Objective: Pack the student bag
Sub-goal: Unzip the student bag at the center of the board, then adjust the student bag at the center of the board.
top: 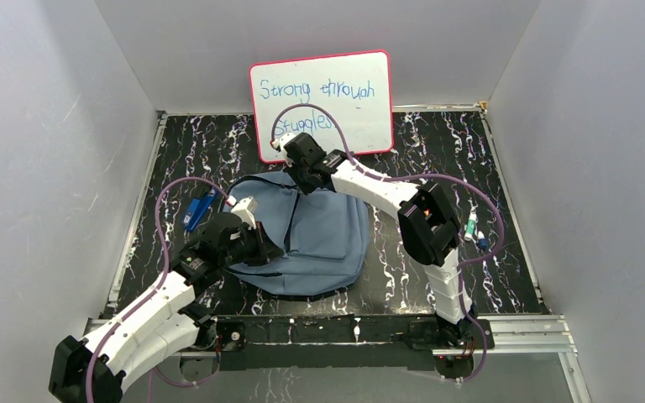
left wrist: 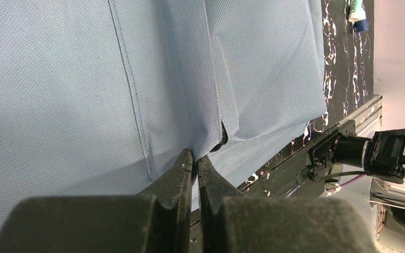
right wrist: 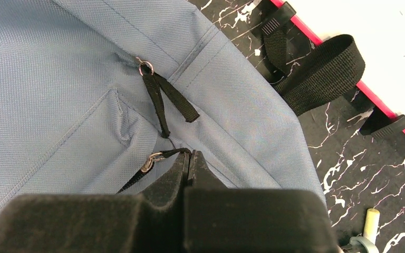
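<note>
Student bag [top: 315,235] lies flat at ctr of the table [top: 504,168], grey-blue, rounded outline, just in front of the whiteboard [top: 323,101] & btw the two arms. Its far edge is close to the board's lower edge. In R wrist view the bag [right wrist: 58,63] fills most of the frame. A zipper pull [right wrist: 147,163] sits at a pocket corner, w/ a black tab running from it into the fingertips. A second pull w/ a forked black tab [right wrist: 161,100] lies just above it. A wide black strap [right wrist: 321,68] lies on the table next to the bag, over the board's pink frame.

R gripper [right wrist: 188,154] is clamped tight on that black tab, jaws together w/ no gap visible. From above, R gripper [top: 306,183] reaches down at the bag's far edge.

L gripper [left wrist: 195,158] has jaws all but together, only a thin slit btw them. Tips are pressed against the bag cloth [left wrist: 84,79] at a pocket seam. Can't tell if a fold is nipped. From above, L gripper [top: 275,252] is on the bag's left side.

Whiteboard leans on the back wall, blue handwriting on it. A blue object [top: 197,210] lies left of the bag, near it. Markers [top: 470,227] lie right of the bag, well apart from it.
</note>
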Motion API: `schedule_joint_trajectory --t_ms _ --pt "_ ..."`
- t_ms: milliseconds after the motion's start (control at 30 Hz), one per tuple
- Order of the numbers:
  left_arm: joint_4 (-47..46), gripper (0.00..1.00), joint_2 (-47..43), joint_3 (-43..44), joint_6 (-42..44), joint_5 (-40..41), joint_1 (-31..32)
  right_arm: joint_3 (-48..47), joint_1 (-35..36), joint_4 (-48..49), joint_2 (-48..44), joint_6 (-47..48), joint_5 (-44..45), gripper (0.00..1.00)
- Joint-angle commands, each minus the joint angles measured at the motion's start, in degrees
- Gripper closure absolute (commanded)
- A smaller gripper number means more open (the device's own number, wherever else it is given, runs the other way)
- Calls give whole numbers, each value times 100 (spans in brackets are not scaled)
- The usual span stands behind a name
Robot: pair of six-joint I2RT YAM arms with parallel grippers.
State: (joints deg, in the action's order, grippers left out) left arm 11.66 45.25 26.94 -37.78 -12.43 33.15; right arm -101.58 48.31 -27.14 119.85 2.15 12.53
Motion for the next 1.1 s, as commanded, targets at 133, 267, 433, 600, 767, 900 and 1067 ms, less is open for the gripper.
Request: schedule_joint_trajectory --t_ms 133,267,433,600,767,900,1067 --pt "495 89 -76 333 -403 182 52 620 -144 806 -743 100 -494 87" --pt "534 63 201 663 -368 448 52 1222 -143 1086 -1424 -144 -1143 69" --pt "608 53 537 912 -349 835 49 1950 -144 1084 -2202 -778 -1609 56" --pt "537 50 890 1116 -193 1083 52 2450 -145 809 -2800 -1413 -1581 49" --pt "636 52 1184 1211 -246 1637 51 2518 -139 314 -3141 -2010 -1327 44" --pt "696 60 1262 1205 -248 1867 52 2448 -138 -193 -3302 -2722 -705 34" --pt "705 69 1322 1041 -218 1874 52 2489 -145 -434 -3407 -2928 -906 21"
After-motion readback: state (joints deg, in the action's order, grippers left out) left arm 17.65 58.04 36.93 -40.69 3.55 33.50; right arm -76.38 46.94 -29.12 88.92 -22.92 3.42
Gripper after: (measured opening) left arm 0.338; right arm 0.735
